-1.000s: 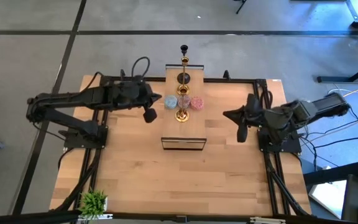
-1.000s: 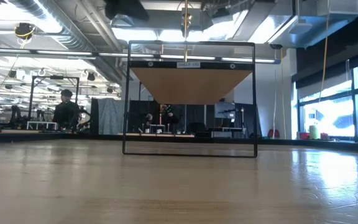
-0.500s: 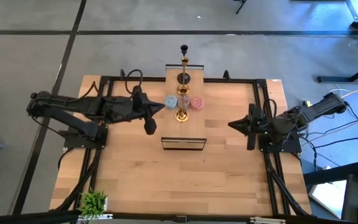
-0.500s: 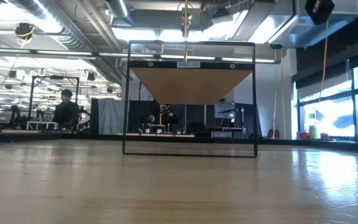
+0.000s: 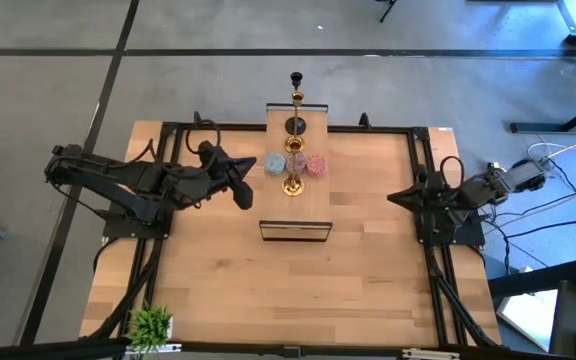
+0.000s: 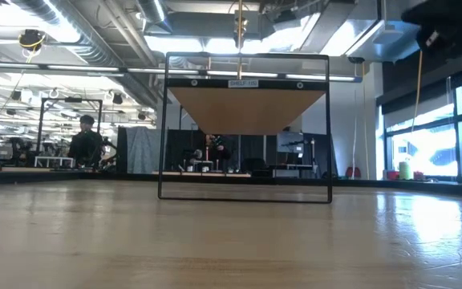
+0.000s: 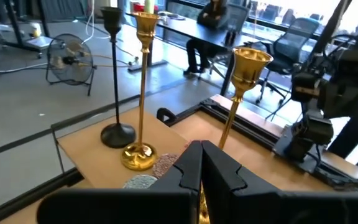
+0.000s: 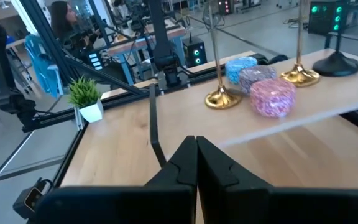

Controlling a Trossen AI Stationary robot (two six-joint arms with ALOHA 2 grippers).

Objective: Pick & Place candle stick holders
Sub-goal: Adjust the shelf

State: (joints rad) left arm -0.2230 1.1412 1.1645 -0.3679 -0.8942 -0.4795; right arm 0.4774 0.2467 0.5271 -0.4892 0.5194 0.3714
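One camera looks straight down on the worktop [image 5: 288, 290]; one sits level with it; both wrist cameras share the holders [image 7: 140, 93].

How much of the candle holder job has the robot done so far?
Nothing looks done yet. The gold candle stick holders, the black one and the sparkly cups all stand together on the wooden plank. Nothing is in hand: the left gripper and right gripper are shut and empty. All the picking and placing is left.
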